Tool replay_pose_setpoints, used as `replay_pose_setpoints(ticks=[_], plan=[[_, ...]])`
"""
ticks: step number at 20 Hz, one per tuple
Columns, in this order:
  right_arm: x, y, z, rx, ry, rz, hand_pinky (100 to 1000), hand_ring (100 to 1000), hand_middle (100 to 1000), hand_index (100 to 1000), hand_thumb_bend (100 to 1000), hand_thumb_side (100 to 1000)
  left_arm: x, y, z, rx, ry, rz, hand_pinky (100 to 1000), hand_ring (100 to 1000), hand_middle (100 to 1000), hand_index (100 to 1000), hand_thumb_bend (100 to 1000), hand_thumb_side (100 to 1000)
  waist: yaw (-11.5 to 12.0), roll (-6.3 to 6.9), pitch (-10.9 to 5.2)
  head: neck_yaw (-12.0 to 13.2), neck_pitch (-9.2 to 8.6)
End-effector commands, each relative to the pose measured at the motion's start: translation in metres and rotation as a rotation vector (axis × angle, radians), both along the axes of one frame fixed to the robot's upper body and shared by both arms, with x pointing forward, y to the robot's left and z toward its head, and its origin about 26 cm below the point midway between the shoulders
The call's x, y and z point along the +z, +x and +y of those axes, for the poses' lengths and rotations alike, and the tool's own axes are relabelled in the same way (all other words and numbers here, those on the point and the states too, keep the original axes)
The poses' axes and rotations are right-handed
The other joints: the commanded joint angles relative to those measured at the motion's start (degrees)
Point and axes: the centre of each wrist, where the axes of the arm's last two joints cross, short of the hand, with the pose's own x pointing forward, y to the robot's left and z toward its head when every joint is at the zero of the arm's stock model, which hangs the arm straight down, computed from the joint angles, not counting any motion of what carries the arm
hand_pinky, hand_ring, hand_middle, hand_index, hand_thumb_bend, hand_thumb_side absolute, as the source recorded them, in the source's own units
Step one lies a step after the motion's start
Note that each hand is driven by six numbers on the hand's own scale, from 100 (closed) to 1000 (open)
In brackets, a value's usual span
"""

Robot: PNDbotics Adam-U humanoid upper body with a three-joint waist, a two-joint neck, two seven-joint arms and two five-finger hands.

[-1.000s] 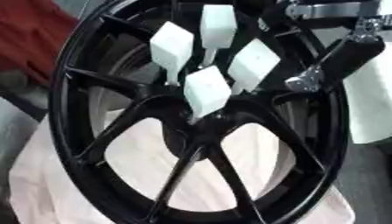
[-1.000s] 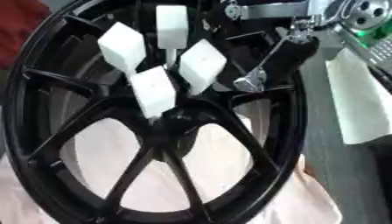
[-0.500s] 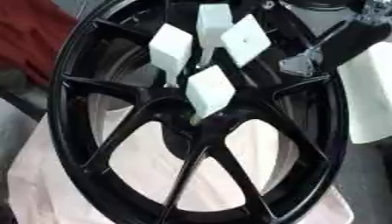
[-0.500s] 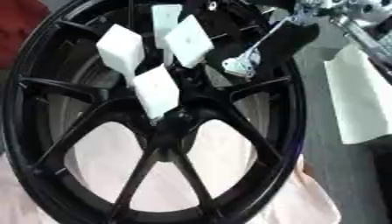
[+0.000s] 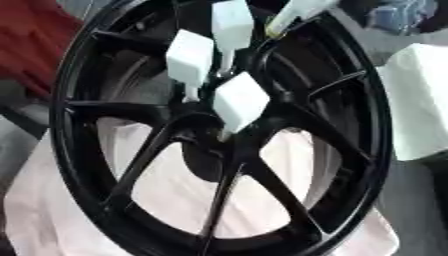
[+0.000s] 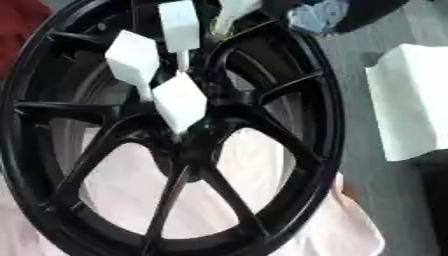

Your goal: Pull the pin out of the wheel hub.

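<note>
At the top of the wheel a white block-headed pin is up and away from the middle, tilted, near the rim. Something dark shows just behind it at the top edge in the right eye view, with a blurry blue-grey bit. It may be the robot's right hand, but I cannot tell, and I cannot see any fingers, so I cannot say if it holds the pin. The left hand is not in the picture.

Three more white block-headed pins are in the big black spoked wheel hub. One stands right over the middle. One is a bit up and to the left of it. One is higher, near the top.

The wheel lies tilted on a pale pink cloth. A white foam block sits beside the wheel on the right. A dark red thing is at the far left.

I think the job is partly done. One pin looks out of its hole. Three look like they are left to pull.
</note>
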Motion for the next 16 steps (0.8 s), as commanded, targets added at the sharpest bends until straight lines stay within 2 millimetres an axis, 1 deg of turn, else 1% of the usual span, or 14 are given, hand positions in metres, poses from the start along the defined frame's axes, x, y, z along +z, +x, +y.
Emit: replay_pose_setpoints(ticks=[1,5,10,13,16], plan=[[0.020,-0.015,-0.022,-0.082,0.055,-0.087,725,604,225,265,100,100,0.009,-0.004,0.008,0.031,0.019,-0.025,884,754,703,914,185,977,-0.5,0.57,-2.09,0.7,-0.12],[0.017,-0.013,-0.061,-0.225,0.167,-0.128,726,605,227,267,100,100,0.007,-0.004,0.011,0.044,0.011,-0.024,883,754,702,913,184,975,-1.5,1.30,-2.20,1.4,-0.13],[0.006,-0.007,-0.123,-0.478,0.300,-0.199,726,607,236,277,100,100,0.005,-0.005,0.014,0.063,0.006,-0.025,883,754,702,913,181,972,-3.0,2.28,-2.35,2.5,-0.21],[-0.011,-0.008,-0.160,-0.617,0.380,-0.246,725,607,239,280,100,100,0.003,-0.006,0.017,0.078,0.001,-0.023,884,754,702,913,180,971,-3.9,2.79,-2.40,3.3,-0.15],[-0.038,-0.013,-0.186,-0.720,0.435,-0.279,728,610,248,290,100,100,0.002,-0.007,0.019,0.089,-0.003,-0.022,884,755,702,913,180,971,-4.6,3.23,-2.43,4.0,-0.06]])
